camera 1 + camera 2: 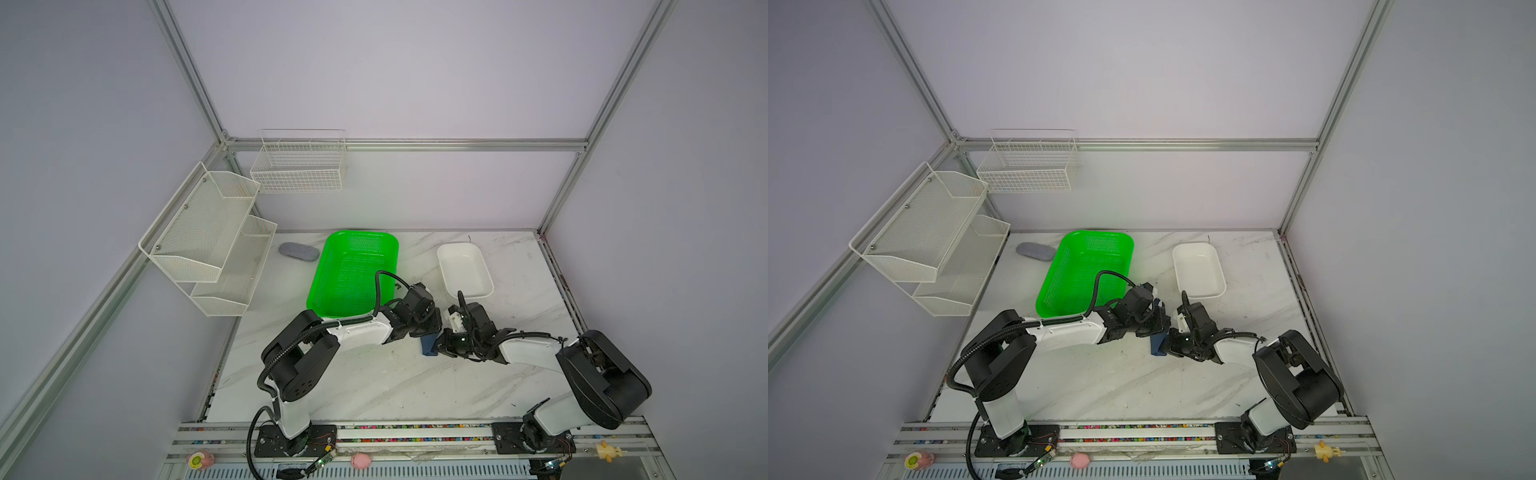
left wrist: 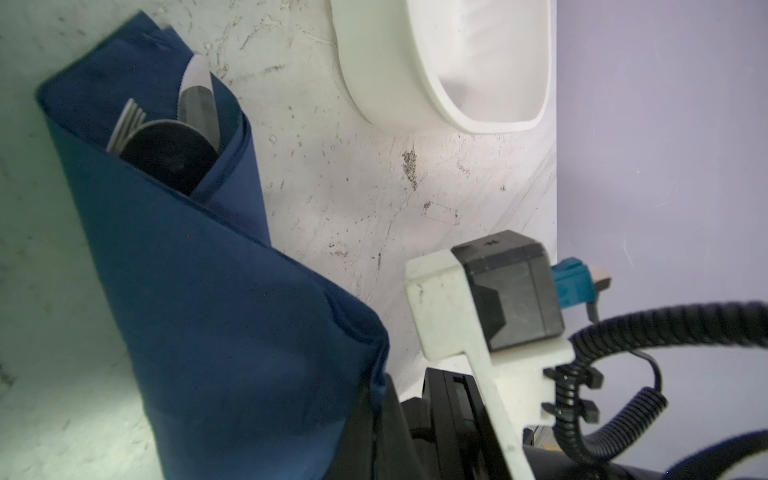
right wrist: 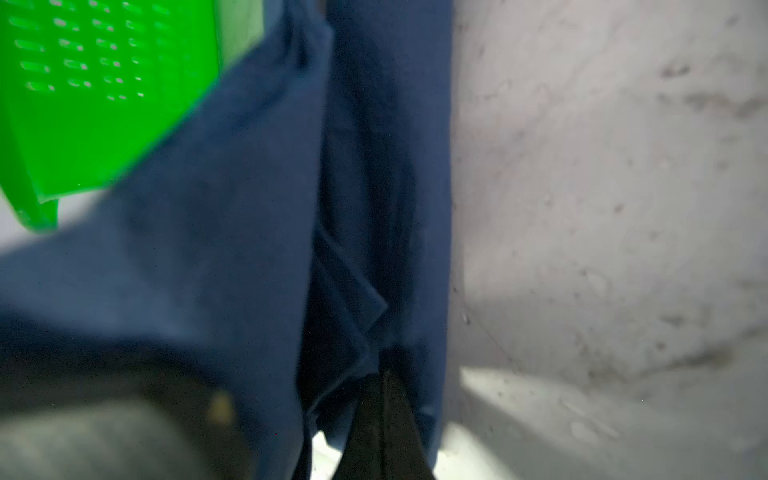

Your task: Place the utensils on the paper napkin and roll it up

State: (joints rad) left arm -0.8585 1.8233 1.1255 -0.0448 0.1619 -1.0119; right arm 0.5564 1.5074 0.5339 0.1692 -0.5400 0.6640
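- Where both arms meet mid-table, the paper napkin [image 2: 216, 299] is a navy roll, between the green basket [image 1: 353, 266] and the white tray [image 1: 465, 270]
- utensils [image 2: 166, 137] sit inside it, with knife, fork and spoon tips poking out one end
- left gripper [image 1: 430, 331]: jaws fully closed, pinching the roll
- right gripper [image 1: 439, 347]: jaws fully closed, pinching its folds

Test cell | pale lilac walls [image 1: 395, 75] edged by an aluminium frame [image 1: 407, 144] | white marble-veined bench [image 1: 395, 386], scuffed | white mesh two-tier shelf [image 1: 208, 232] and wire basket [image 1: 299, 166] hung near the far-left corner | even, diffuse light
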